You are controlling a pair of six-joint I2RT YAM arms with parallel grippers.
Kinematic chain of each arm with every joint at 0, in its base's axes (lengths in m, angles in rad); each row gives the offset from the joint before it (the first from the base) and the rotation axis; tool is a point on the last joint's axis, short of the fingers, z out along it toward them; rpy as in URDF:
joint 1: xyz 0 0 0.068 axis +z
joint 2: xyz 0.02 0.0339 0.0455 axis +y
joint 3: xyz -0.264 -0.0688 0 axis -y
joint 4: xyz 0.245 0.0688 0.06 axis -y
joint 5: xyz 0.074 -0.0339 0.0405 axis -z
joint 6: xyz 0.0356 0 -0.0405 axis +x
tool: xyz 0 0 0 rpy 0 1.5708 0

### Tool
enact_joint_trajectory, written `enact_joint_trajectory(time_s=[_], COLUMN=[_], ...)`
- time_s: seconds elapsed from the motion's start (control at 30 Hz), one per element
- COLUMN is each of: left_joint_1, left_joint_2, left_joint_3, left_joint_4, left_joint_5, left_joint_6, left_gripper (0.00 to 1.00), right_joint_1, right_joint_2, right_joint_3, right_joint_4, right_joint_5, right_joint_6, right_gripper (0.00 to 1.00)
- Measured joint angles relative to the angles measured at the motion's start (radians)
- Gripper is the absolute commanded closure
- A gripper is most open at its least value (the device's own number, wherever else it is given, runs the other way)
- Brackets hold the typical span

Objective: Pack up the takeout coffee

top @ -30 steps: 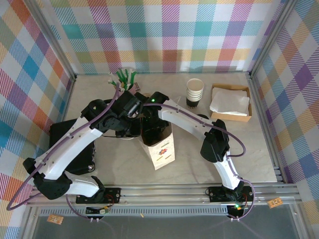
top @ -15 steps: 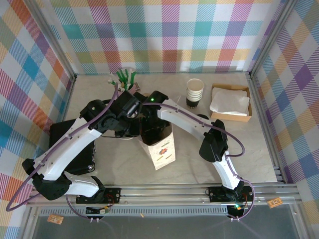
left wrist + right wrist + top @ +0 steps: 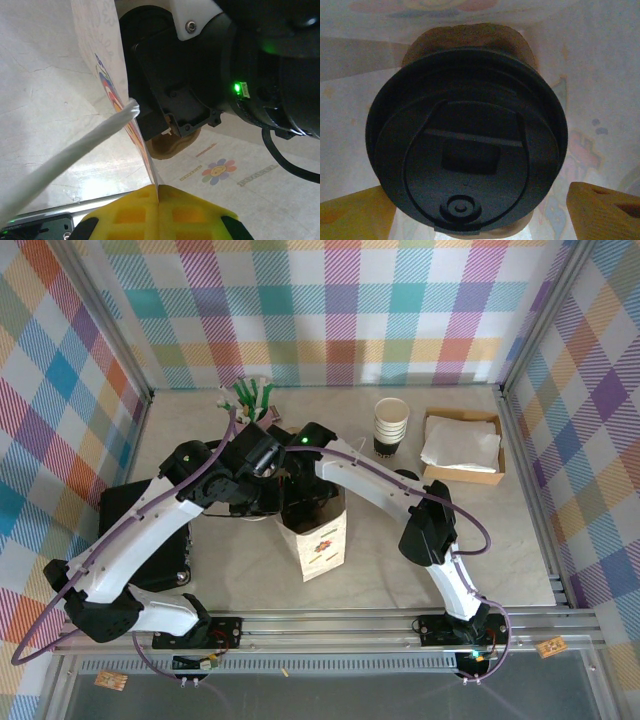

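The takeout coffee shows from above as a round black lid, standing inside the white printed paper bag. My right gripper reaches down into the bag's mouth and is open. Its yellow fingertips stand either side of the lid with a gap. My left gripper is shut on the bag's top edge, pinching the paper between its yellow pads. In the top view the left gripper sits at the bag's left rim, next to the right wrist.
A stack of lidless cream-and-black cups stands at the back. A cardboard box of white napkins lies to its right. A pink cup of green-white pens is at the back left. A black tray lies under the left arm.
The right wrist has edged slightly back and left over the bag, and its jaws have widened a little. The left gripper keeps its hold on the bag edge.
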Motion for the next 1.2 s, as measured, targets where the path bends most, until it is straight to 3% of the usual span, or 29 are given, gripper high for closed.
enact_joint_trajectory(time_s=[0.7, 1.2], left_joint_1=[-0.01, -0.001], left_joint_2=[-0.047, -0.071], left_joint_3=[-0.059, -0.094], left_joint_4=[-0.004, -0.002], left_joint_5=[0.003, 0.008], left_joint_6=[-0.038, -0.05], left_gripper=[1.0, 1.0], right_joint_1=[0.037, 0.049], right_joint_2=[0.0, 0.0], right_joint_3=[0.0, -0.019], right_joint_4=[-0.025, -0.042], right_joint_5=[-0.046, -0.052], right_joint_6=[0.028, 0.077], right_gripper=[0.17, 0.27])
